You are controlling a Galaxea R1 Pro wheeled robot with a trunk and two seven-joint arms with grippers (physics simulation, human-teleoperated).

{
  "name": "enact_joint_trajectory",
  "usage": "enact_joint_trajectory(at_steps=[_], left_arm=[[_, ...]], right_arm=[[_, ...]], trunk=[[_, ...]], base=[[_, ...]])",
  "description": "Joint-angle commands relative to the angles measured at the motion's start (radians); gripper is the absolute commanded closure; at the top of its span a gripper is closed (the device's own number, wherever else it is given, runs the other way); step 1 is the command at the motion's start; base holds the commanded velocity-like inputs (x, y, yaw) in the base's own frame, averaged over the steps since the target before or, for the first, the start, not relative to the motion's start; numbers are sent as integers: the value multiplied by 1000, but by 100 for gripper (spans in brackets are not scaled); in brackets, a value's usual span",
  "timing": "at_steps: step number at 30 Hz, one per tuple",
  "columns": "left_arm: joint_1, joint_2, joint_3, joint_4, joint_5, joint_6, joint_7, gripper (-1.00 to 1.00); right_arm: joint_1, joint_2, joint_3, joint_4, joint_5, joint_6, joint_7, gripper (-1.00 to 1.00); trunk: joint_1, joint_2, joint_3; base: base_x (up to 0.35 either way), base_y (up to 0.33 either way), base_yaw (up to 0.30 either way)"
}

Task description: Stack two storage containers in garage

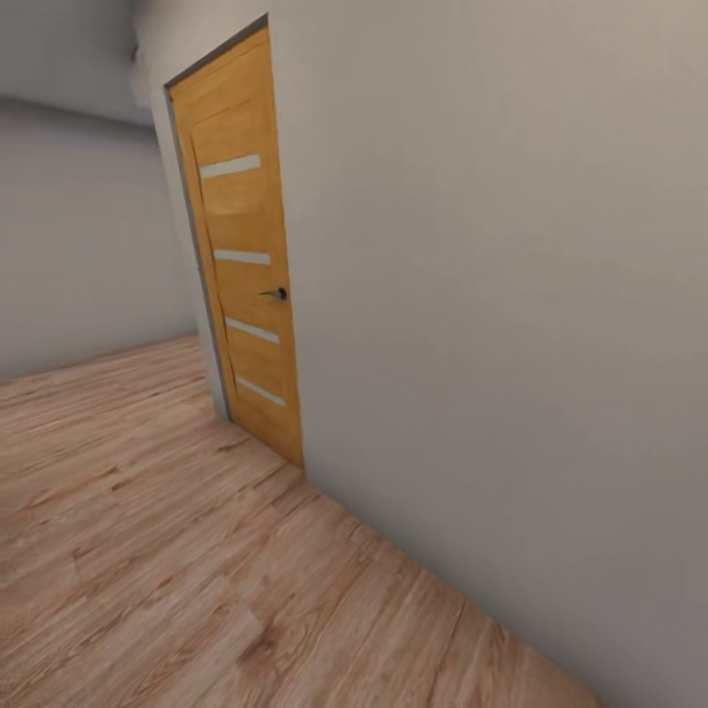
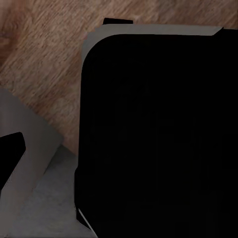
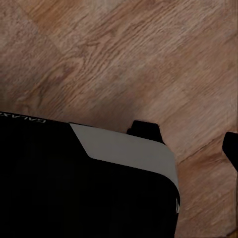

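- Your head view faces a closed wooden door [image 1: 241, 256] in the upper left of the frame. It is honey-coloured, with four pale horizontal strips down its face.
- A small dark handle [image 1: 276, 293] sits at the door's right edge, about halfway up.
- The door is set in a plain pale wall [image 1: 511, 295] that takes the whole right half of the frame and runs down to the lower right corner.
- A second grey wall [image 1: 79, 246] stands further back, at the left edge of the frame.
- Light wood-plank flooring [image 1: 147, 551] covers the lower left and meets both walls.
- In your left wrist view, a large black, round-cornered body panel [image 2: 158, 139] of the robot covers most of the right side. It has a thin grey rim [image 2: 148, 29] along its top, and the same planks lie above and to its left.
- In your right wrist view, a black panel [image 3: 74, 183] with a grey corner band [image 3: 124, 148] fills the lower left, with planks across the rest.
- Two small dark pieces [image 3: 146, 130] show there, one above the band and one at the right edge. You cannot tell what they are.
- You cannot tell whether the left pincer or the right pincer is spread or pressed together.
- You cannot tell from here where the two storage containers are.
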Motion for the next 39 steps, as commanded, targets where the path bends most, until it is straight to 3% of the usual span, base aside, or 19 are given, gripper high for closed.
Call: enact_joint_trajectory(at_steps=[1, 20, 39], left_arm=[[1, 0, 0, -2, 8, -1, 1, -100], [1, 0, 0, -2, 10, -1, 1, -100], [1, 0, 0, -2, 10, -1, 1, -100]], right_arm=[[-1, 1, 8, 3, -9, -5, -1, -100], [-1, 0, 8, 3, -9, -5, 2, -100], [-1, 0, 8, 3, -8, -6, 13, -100]], trunk=[[1, 0, -1], [1, 0, -1], [1, 0, -1]], base=[[322, 0, 276], [322, 0, 266], [322, 0, 19]])
